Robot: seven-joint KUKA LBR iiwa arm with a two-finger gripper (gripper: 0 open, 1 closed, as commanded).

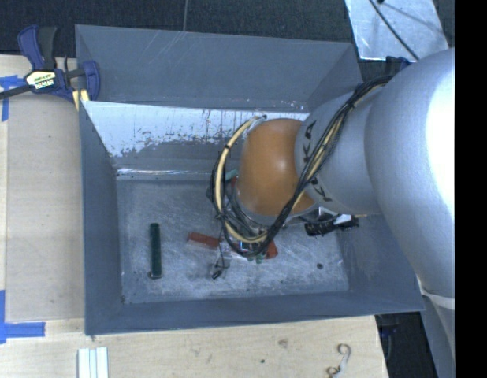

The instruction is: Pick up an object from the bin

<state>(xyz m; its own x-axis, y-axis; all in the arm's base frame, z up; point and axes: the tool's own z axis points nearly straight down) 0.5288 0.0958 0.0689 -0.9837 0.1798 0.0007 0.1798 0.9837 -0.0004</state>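
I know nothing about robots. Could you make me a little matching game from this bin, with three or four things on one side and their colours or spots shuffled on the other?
Things:
1 stick
2 flat piece
3 tiny tangled bit
4 domed cover on the arm

Descriptions:
a orange-brown, above the floor
b dark green, alone at the left of the bin
c blackish, mid-floor
d red, mid-floor

Pairs: 1-b, 2-d, 3-c, 4-a

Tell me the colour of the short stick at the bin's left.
The short stick is dark green; camera view.
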